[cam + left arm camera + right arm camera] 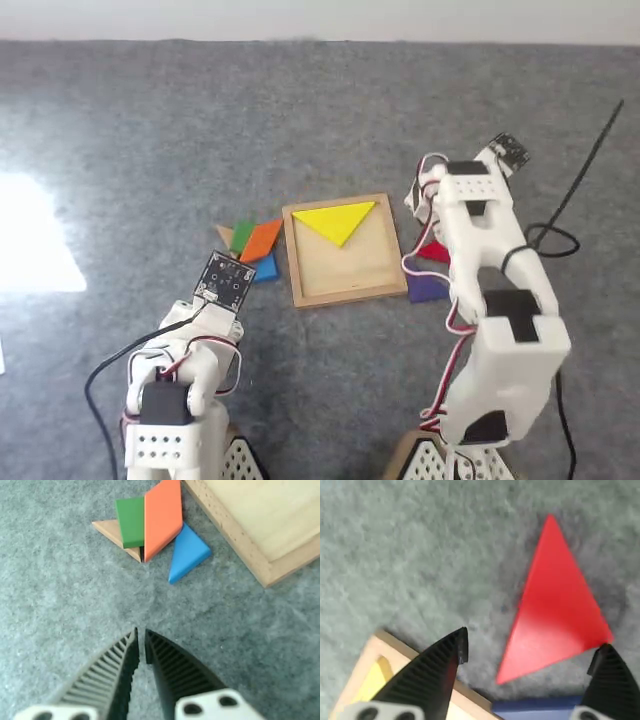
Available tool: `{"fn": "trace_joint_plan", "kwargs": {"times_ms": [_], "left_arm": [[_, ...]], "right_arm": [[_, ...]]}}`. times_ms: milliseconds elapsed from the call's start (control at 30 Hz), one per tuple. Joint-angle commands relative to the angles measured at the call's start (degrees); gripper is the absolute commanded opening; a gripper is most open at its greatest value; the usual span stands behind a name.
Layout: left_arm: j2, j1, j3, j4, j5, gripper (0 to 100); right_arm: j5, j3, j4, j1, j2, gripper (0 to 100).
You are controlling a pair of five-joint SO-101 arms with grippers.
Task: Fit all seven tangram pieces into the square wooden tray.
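The square wooden tray (350,296) lies on grey carpet (150,150) between the arms, with one yellow triangle (335,221) set against its far rim. On the left arm's side, a blue triangle (187,552), orange parallelogram (162,515), green piece (130,520) and tan triangle (111,529) cluster together, touching. On the right arm's side lie a purple piece (428,288) and a red triangle (555,610). The left gripper (141,632), its jaws pressed together, points at bare carpet near the blue triangle. The right gripper (532,647) is spread wide and straddles the red triangle.
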Motion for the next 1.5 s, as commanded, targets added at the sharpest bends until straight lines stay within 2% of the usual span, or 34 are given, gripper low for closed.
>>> {"fn": "trace_joint_plan", "kwargs": {"times_ms": [0, 467, 633, 733, 833, 1233, 1367, 1467], "left_arm": [[0.4, -0.3, -0.5, 0.4, 0.4, 2], [0.4, -0.3, -0.5, 0.4, 0.4, 2], [0.4, -0.3, -0.5, 0.4, 0.4, 2], [0.4, -0.3, -0.5, 0.4, 0.4, 2], [0.4, -0.3, -0.5, 0.4, 0.4, 2], [0.4, -0.3, -0.5, 0.4, 0.4, 2], [0.4, -0.3, -0.5, 0.4, 0.4, 2], [0.4, -0.3, -0.5, 0.4, 0.4, 2]], "right_arm": [[-1.4, -7.0, 2.6, 2.2, 2.6, 37.5], [-1.1, -7.4, 2.6, 5.3, 6.1, 37.5], [5.5, -7.4, 2.2, 6.9, 6.5, 36.6], [7.4, -7.5, 2.2, 7.1, 6.5, 28.2], [12.7, -7.4, 2.4, 6.7, 6.5, 21.9], [14.5, -6.9, 3.9, 3.6, 5.6, 22.6], [15.1, -7.8, 5.0, 3.5, 1.2, 22.6], [19.8, -9.5, 7.8, 3.5, -4.3, 22.6]]}}
